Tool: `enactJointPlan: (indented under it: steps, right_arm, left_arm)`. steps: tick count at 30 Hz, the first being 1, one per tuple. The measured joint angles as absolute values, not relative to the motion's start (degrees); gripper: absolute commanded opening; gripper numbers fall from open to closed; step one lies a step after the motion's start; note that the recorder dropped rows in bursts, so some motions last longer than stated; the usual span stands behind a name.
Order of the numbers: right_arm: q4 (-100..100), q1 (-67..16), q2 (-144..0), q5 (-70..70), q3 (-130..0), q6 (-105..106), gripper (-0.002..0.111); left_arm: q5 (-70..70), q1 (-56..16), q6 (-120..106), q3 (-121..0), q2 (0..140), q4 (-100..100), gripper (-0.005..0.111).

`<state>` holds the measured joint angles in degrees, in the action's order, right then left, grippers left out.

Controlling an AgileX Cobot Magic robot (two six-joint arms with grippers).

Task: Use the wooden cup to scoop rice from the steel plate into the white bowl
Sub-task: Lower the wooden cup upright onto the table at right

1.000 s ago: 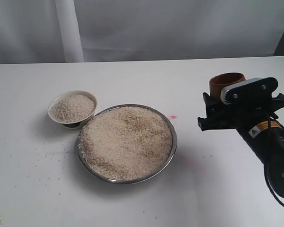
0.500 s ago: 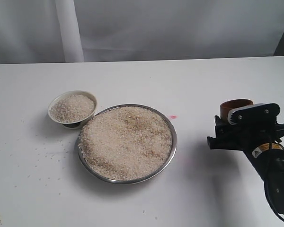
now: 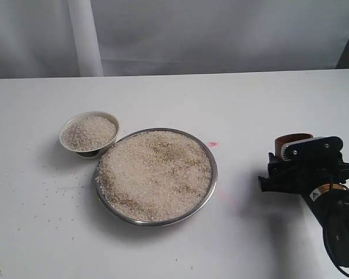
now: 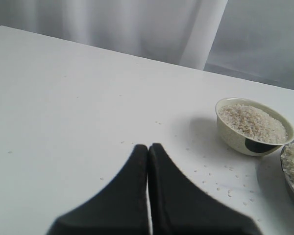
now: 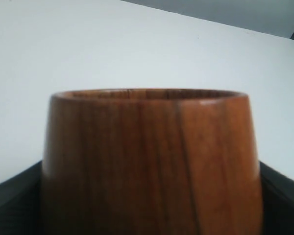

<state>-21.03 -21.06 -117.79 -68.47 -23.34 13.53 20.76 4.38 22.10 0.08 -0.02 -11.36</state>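
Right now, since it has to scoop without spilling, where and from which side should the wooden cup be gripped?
Grip the wooden cup across its rounded side wall, low on the body, coming in from the side. It stands upright with its mouth up, so a side grip leaves the rim free for scooping. The right gripper holds it this way, one finger on each side.

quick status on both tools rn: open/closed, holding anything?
Left tool: closed, holding nothing.
Right tool: closed on the wooden cup.
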Motion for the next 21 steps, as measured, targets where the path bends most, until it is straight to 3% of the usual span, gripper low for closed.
enactJointPlan:
  steps: [21]
  right_arm:
    - [-20.93, -21.06, -117.82, -63.72, -23.34, 13.53, 0.000]
  left_arm:
    - [20.76, 4.38, 22.10, 0.08, -0.02, -11.36, 0.000]
